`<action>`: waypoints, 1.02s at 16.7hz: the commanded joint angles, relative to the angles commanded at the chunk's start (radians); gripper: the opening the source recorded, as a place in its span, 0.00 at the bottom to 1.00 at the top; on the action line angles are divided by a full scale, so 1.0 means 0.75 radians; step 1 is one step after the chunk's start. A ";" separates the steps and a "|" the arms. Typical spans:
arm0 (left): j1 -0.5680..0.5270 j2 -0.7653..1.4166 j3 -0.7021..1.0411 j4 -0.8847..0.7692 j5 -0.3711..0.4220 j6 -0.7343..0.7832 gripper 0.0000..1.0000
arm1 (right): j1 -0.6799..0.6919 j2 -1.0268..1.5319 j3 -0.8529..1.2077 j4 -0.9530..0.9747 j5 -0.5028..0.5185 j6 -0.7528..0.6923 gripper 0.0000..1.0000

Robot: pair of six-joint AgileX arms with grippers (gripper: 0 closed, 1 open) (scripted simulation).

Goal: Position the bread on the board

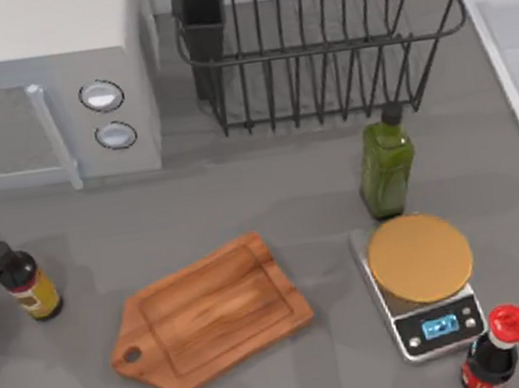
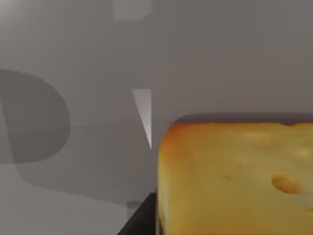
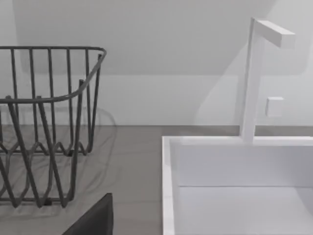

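The bread (image 2: 234,181) is a golden-yellow chunk with an orange-brown crust, seen very close in the left wrist view. It hangs above the grey table. My left gripper is shut on it, and one dark finger (image 2: 141,219) shows beside the loaf. The board (image 1: 208,311), brown wood with a grooved rim and a holed handle, lies flat left of the table's centre with nothing on it. A dark part of my right gripper (image 3: 93,220) shows in the right wrist view, facing the sink.
A microwave (image 1: 45,88) stands back left and a wire dish rack (image 1: 316,43) back centre. A green bottle (image 1: 387,168) and a scale with a tan disc (image 1: 422,278) sit right of the board. A red-capped bottle (image 1: 496,354), a yellow-labelled bottle (image 1: 24,282) and a white sink (image 3: 234,186) edge the table.
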 joint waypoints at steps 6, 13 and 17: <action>0.000 0.000 0.000 0.000 0.000 0.000 0.10 | 0.000 0.000 0.000 0.000 0.000 0.000 1.00; 0.000 0.000 0.000 0.000 0.000 0.000 0.00 | 0.000 0.000 0.000 0.000 0.000 0.000 1.00; 0.003 -0.007 0.000 -0.003 0.000 0.002 0.00 | 0.000 0.000 0.000 0.000 0.000 0.000 1.00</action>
